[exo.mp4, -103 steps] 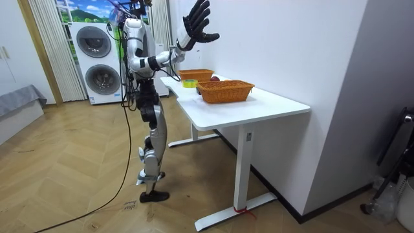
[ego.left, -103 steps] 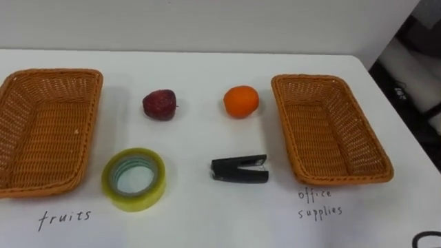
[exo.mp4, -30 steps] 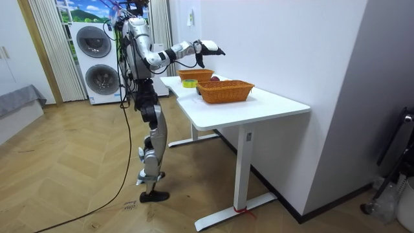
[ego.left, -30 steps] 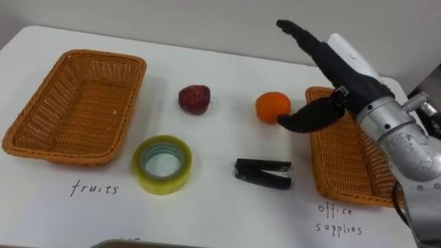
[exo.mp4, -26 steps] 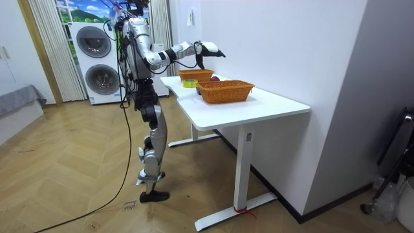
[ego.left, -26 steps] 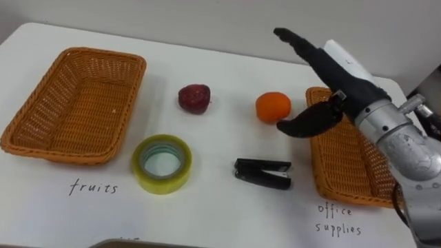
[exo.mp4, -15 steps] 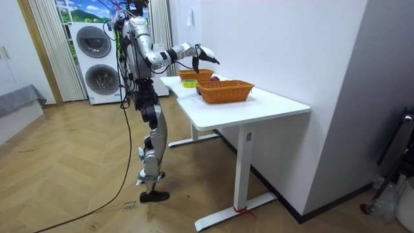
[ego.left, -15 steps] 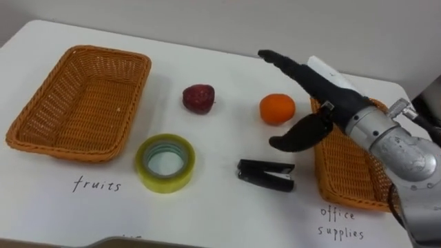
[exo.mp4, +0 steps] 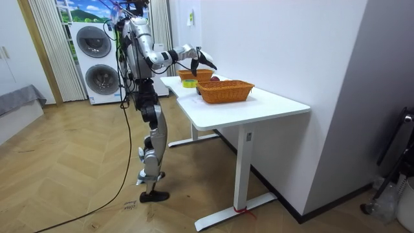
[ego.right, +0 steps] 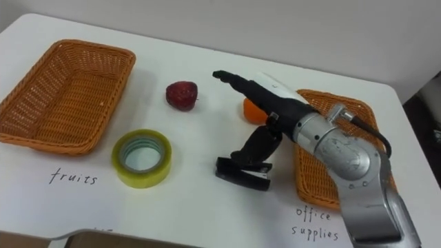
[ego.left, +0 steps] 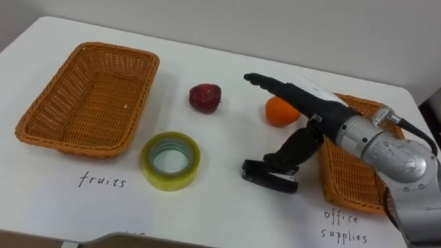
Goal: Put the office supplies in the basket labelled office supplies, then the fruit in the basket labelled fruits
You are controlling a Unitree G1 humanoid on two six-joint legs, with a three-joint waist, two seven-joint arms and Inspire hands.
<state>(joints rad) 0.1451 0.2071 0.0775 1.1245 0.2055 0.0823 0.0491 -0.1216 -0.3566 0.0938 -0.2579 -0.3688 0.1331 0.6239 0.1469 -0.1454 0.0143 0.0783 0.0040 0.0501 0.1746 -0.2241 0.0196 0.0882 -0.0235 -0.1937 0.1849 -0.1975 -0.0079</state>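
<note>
- Left eye view: the right hand (ego.left: 324,116) reaches in from the right over the table (ego.left: 227,213), spread wide. Its fingers (ego.left: 265,82) are straight and point left, and they hold nothing.
- The thumb (ego.left: 293,148) hangs down well apart from the fingers, and its tip is in the air above the stapler (ego.left: 267,179).
- The stapler lies flat on the table, just left of the right basket (ego.left: 344,182).
- The orange (ego.left: 278,114) sits behind the hand and is partly hidden by it. I cannot tell whether the hand touches it.
- The apple (ego.left: 205,97) lies left of the orange, and the tape (ego.left: 171,160) lies left of the stapler. Both are apart from the hand.
- The left basket (ego.left: 83,103) stands at the table's left. All four things lie on the table between the two baskets, outside both.
- The forearm crosses over the right basket and hides part of its inside.
- Right eye view: the thumb tip again overlaps the stapler in view, with the fingers stretched flat above the orange.
- Room view: the robot stands upright at the table's edge on the room view's left, in front of two stacked washers (exo.mp4: 100,61). Its right arm is held out over the baskets, with the hand above the table.
</note>
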